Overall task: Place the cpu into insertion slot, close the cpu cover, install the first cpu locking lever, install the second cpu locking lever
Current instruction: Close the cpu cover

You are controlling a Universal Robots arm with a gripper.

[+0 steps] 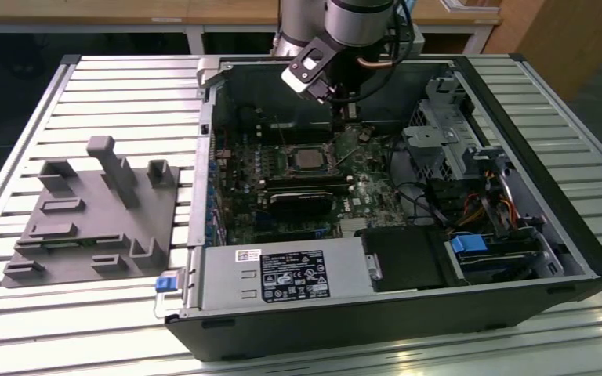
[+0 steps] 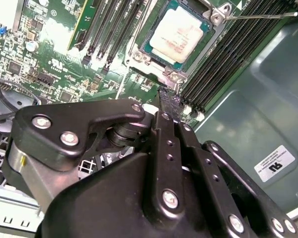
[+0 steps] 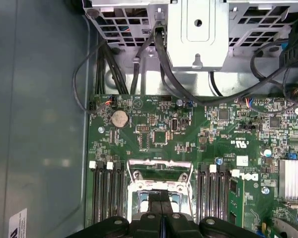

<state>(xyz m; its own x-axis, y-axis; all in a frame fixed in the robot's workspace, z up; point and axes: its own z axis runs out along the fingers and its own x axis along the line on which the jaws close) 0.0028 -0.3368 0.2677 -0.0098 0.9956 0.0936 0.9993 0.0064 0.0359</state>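
Pale and slatted, the table [image 1: 29, 329] is carrying an open black computer case [image 1: 385, 333] lying on its side, with a grey moulded fixture [image 1: 92, 227] sitting well apart on the exterior view's left. Wooden furniture is showing along the far edge of the scene. The robot arm [image 1: 353, 23] is reaching down from the far side into the case, its claw [image 1: 343, 117] hanging near the far side of the insertion slot [image 1: 288, 160] on the green motherboard [image 1: 375, 196]. In the second wrist view the claw's two dark fingers [image 2: 169, 148] are lying pressed together, gripping nothing, their tip close beside a corner of the socket. Whether the tip is touching the board cannot be told. The cpu [image 2: 180, 33], silver top facing up, is sitting in the slot, and the cpu cover [image 2: 139, 54] is standing open beside it as a silvery frame. A thin metal lever [image 2: 258, 16] is sticking out from one corner over the black memory slots [image 2: 223, 64]. In the first wrist view the joined fingers are crossing in front of the socket, hiding part of its centre.
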